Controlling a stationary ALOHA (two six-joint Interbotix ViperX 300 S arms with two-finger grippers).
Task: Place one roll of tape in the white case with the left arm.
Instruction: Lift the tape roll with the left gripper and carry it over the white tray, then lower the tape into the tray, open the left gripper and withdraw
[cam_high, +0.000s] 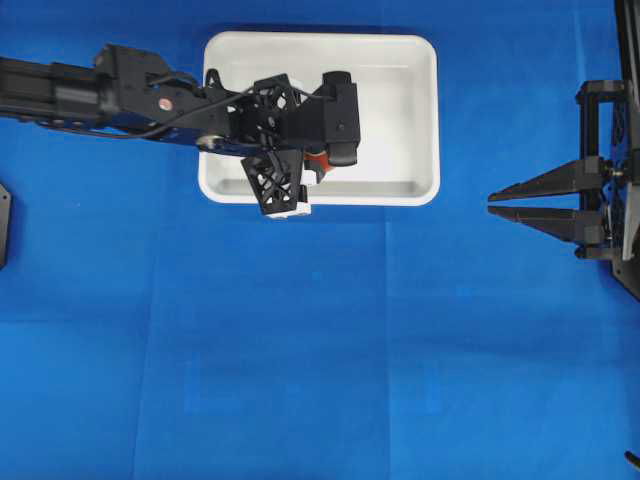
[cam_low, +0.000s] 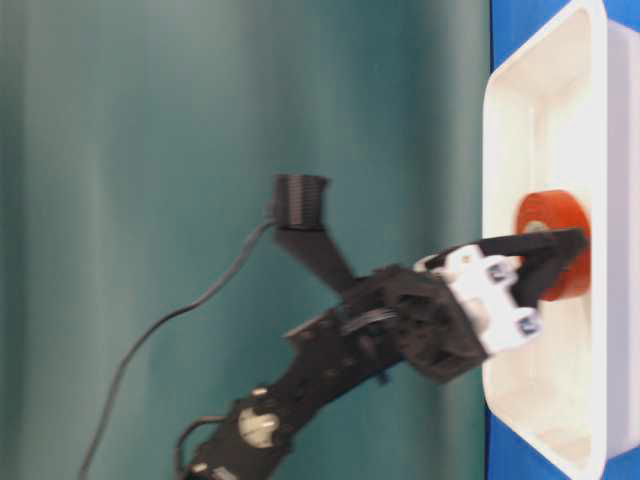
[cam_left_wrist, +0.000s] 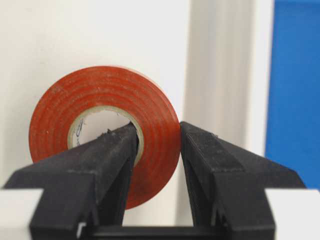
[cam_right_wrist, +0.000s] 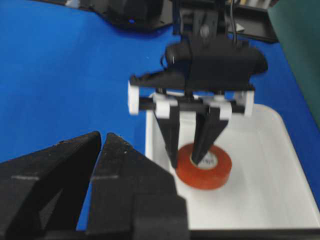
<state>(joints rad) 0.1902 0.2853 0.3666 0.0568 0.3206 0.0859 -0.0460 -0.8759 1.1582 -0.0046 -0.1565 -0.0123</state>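
The orange-red roll of tape (cam_left_wrist: 100, 95) is held over the floor of the white case (cam_high: 400, 60), about midway along its length. My left gripper (cam_left_wrist: 157, 131) points down at a slant into the case and is shut on the roll's wall. One finger sits inside the pale core and the other presses the outer edge. From the right wrist view the roll of tape (cam_right_wrist: 217, 175) is held over the case (cam_right_wrist: 270, 190) floor by the left gripper (cam_right_wrist: 185, 163). The overhead view shows only a sliver of the roll (cam_high: 318, 160) beneath the arm. My right gripper (cam_high: 490, 204) hovers far right, shut and holding nothing.
Blue cloth (cam_high: 300, 350) covers the table around the case. A green curtain (cam_low: 200, 150) hangs behind. The left arm (cam_high: 120, 95) reaches in from the left edge over the case's left half. A black base part (cam_high: 3, 225) sits at the far left edge.
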